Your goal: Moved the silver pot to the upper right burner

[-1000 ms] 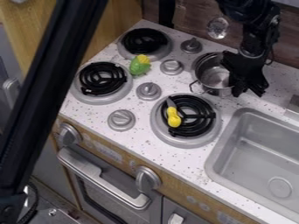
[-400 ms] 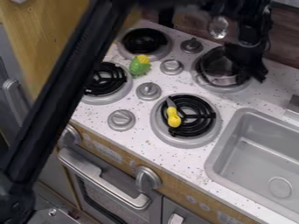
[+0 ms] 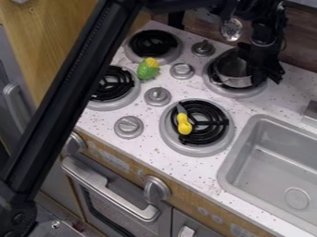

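The black arm crosses the left side. The grey sink occupies the lower right. The gripper is at the silver pot; open or closed, undetermined. Pot located on the upper right burner. Yellow-ended utensil: on the lower right burner.

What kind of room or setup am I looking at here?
Probably a toy kitchen: a counter has four coil burners with knobs among them, a small metal sink beside them, and a silver pot on one burner.
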Controlling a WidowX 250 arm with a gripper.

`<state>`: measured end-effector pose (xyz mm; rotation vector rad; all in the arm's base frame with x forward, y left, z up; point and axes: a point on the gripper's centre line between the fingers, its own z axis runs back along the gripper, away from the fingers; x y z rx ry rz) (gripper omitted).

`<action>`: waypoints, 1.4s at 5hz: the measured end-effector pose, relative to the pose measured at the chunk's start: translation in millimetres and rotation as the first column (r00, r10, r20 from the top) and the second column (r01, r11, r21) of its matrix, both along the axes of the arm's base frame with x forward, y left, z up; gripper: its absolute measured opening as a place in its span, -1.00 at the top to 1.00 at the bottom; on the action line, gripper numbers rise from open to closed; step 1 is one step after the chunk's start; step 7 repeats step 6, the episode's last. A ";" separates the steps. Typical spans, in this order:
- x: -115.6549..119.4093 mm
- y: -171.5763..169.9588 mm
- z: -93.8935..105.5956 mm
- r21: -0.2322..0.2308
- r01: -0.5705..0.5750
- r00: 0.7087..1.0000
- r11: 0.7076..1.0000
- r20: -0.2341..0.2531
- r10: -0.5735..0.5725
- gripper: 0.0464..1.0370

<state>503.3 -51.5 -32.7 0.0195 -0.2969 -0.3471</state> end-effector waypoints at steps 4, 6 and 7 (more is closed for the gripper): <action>-66.6 7.6 36.5 -0.140 -0.165 0.981 0.976 0.080 0.177 -0.92; -146.8 46.0 37.7 0.075 -0.400 0.899 0.914 -0.163 0.407 -0.92; -146.8 46.0 37.7 0.075 -0.400 0.899 0.914 -0.163 0.407 -0.92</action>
